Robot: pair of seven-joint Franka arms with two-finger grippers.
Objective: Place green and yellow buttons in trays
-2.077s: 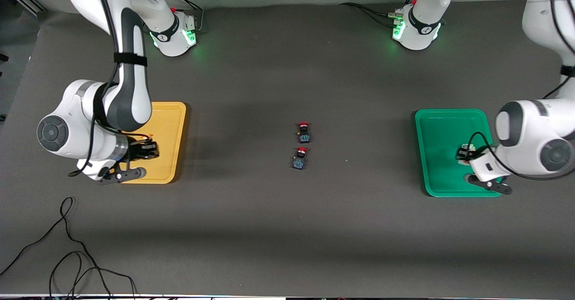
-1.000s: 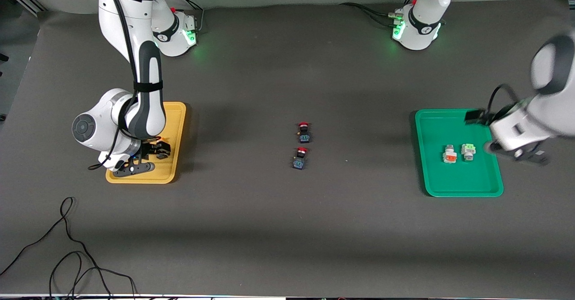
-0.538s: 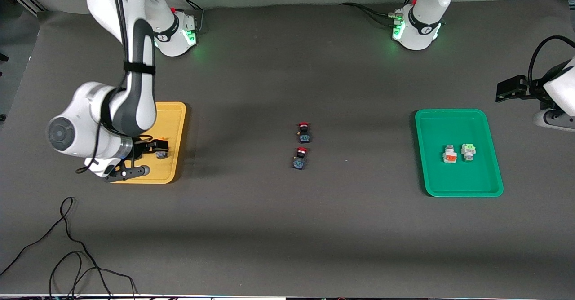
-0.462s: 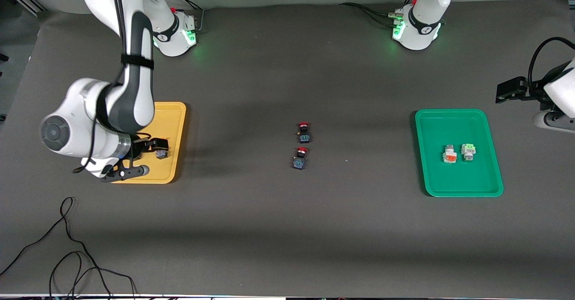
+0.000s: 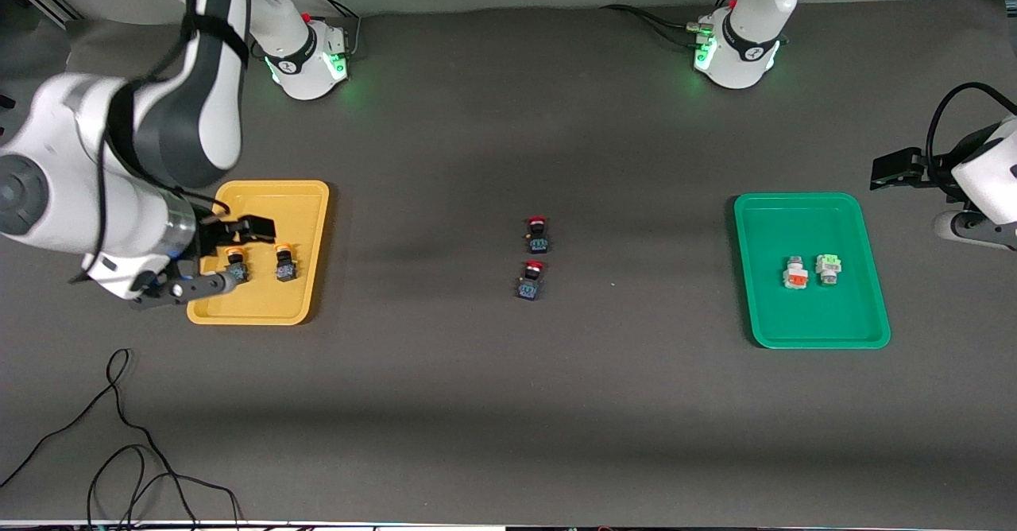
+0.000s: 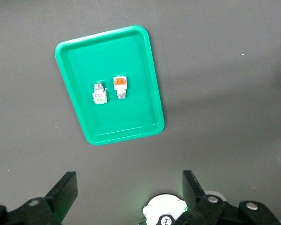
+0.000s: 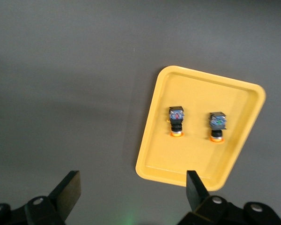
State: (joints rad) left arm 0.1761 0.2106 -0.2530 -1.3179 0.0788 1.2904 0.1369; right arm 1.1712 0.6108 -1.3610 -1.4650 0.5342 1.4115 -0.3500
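The yellow tray (image 5: 306, 213) holds two yellow-capped buttons (image 5: 236, 265) (image 5: 284, 265) lying side by side. My right gripper (image 5: 225, 257) is open and empty, raised over that tray's side toward the right arm's end of the table. The right wrist view shows the tray (image 7: 196, 159), both buttons (image 7: 176, 119) (image 7: 218, 125) and the open gripper (image 7: 133, 192). The green tray (image 5: 794, 316) holds two white buttons, one orange-faced (image 5: 795, 273), one green-faced (image 5: 829, 267). My left gripper (image 5: 929, 197) is open and empty over the bare table beside the green tray. The left wrist view shows that tray (image 6: 131, 122), its buttons (image 6: 99, 93) (image 6: 120, 86) and the open gripper (image 6: 129, 197).
Two red-capped black-blue switches (image 5: 538, 233) (image 5: 531, 279) lie at the table's middle. A black cable (image 5: 119, 436) loops on the table near the front camera at the right arm's end. The arm bases (image 5: 306, 54) (image 5: 739, 46) stand along the table's edge farthest from the camera.
My right gripper let go of the second yellow-capped button in the yellow tray and rose. My left gripper left the green-faced button in the green tray and drew away to the table's end.
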